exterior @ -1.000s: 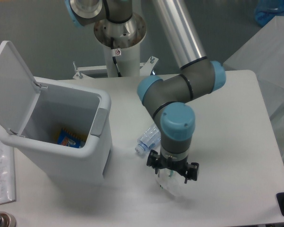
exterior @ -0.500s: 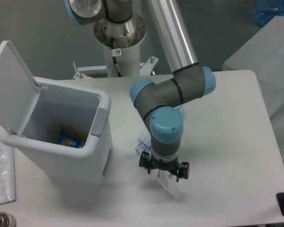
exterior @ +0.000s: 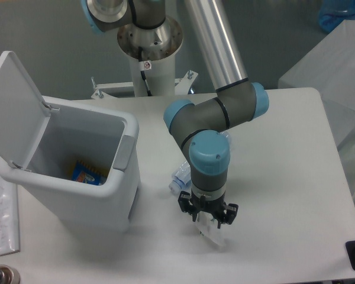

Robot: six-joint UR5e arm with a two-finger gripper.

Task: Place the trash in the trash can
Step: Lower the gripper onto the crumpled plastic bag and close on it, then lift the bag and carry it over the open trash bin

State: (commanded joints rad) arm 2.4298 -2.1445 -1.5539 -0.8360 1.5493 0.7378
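Item count from my remote station. One arm (exterior: 216, 115), bent at the elbow, wrist pointing straight down over the front middle of the worktop (exterior: 284, 177). One hand (exterior: 208, 222), its fingers a little above the worktop surface; they sit over a small pale wrapper (exterior: 216, 235) that shows just under and to the right of them, but I cannot tell whether they grip it or only bracket it.

One clear bottle (exterior: 181, 177), lying on its side on the worktop, mostly hidden behind the wrist, its capped end showing between the arm and the bin and a bit of its other end to the right of the arm. One trash can (exterior: 100, 189), white, at the left of the worktop, its lid (exterior: 15, 106) tipped up and back, a grey tab (exterior: 123, 152) on the rim nearest the arm. One blue-and-yellow packet (exterior: 87, 172) lies inside on the bin floor.

Change against half a second ago: the wrist has edged slightly to the right and the hand has dropped a little closer to the wrapper. Bottle, bin, lid and packet sit as before.
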